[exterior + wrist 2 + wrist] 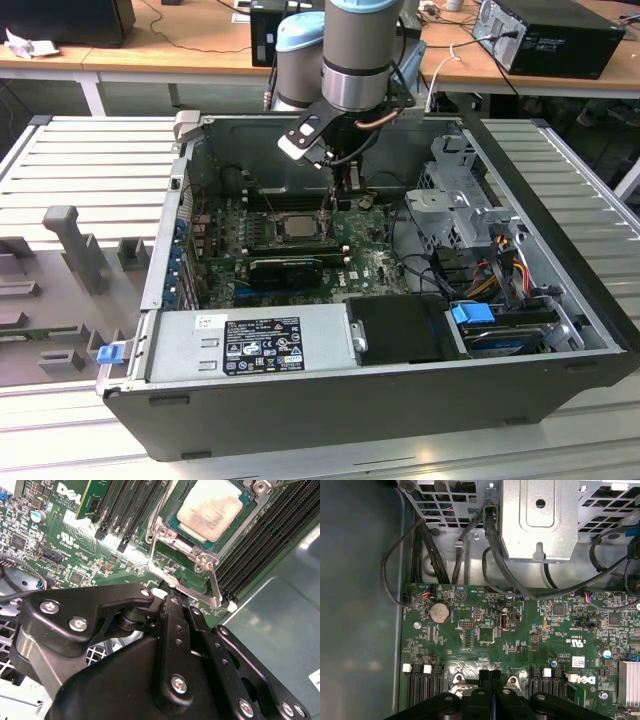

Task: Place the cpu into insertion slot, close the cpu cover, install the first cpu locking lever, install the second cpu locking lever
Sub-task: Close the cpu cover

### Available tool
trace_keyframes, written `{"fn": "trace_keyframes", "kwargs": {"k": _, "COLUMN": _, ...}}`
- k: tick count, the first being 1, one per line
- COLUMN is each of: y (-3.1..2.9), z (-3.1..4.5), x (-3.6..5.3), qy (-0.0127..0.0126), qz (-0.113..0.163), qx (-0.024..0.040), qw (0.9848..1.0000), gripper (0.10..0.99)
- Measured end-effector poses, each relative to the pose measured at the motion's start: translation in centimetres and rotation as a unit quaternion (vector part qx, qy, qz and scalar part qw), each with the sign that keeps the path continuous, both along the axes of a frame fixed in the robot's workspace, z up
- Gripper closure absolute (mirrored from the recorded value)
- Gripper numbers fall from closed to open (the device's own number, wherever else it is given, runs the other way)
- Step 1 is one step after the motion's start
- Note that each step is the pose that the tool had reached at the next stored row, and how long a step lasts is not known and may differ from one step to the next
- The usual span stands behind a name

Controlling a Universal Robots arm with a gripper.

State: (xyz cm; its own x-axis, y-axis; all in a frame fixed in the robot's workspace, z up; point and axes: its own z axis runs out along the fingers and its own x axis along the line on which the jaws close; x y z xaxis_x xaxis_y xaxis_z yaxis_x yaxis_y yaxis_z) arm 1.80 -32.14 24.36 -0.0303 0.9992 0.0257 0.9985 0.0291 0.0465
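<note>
The cpu, a pale square chip, lies flat in the insertion slot on the green board; the exterior view has the cpu mid-board. The cpu cover, a thin silvery frame, stands tilted up at the slot's right edge in the exterior view. My gripper is shut, its black tips touching the cover's raised edge. In the first wrist view the gripper has both fingers pressed together above the board. In the exterior view the gripper hangs just to the exterior view's right of the cpu. A thin lever stands upright beside the slot.
Black memory slots flank the socket on both sides. A long black card lies in front of it. The power supply, drive cage and loose cables crowd the case. A coin battery sits on the board.
</note>
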Motion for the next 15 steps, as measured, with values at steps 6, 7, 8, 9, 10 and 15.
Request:
{"fn": "trace_keyframes", "kwargs": {"k": 6, "y": 0.0, "z": 0.0, "x": -0.28, "qy": 0.0, "qz": 0.0, "qx": 0.0, "qw": 1.0, "gripper": 0.98}}
{"fn": "trace_keyframes", "kwargs": {"k": 7, "y": 0.0, "z": 0.0, "x": -0.38, "qy": 0.0, "qz": 0.0, "qx": 0.0, "qw": 1.0, "gripper": 0.98}}
{"fn": "trace_keyframes", "kwargs": {"k": 8, "y": 0.0, "z": 0.0, "x": -0.56, "qy": 0.0, "qz": 0.0, "qx": 0.0, "qw": 1.0, "gripper": 0.98}}
{"fn": "trace_keyframes", "kwargs": {"k": 9, "y": 0.0, "z": 0.0, "x": -0.72, "qy": 0.0, "qz": 0.0, "qx": 0.0, "qw": 1.0, "gripper": 0.98}}
{"fn": "trace_keyframes", "kwargs": {"k": 10, "y": 0.0, "z": 0.0, "x": -0.82, "qy": 0.0, "qz": 0.0, "qx": 0.0, "qw": 1.0, "gripper": 0.98}}
{"fn": "trace_keyframes", "kwargs": {"k": 15, "y": 0.0, "z": -0.01, "x": -1.7, "qy": 0.0, "qz": 0.0, "qx": 0.0, "qw": 1.0, "gripper": 0.98}}
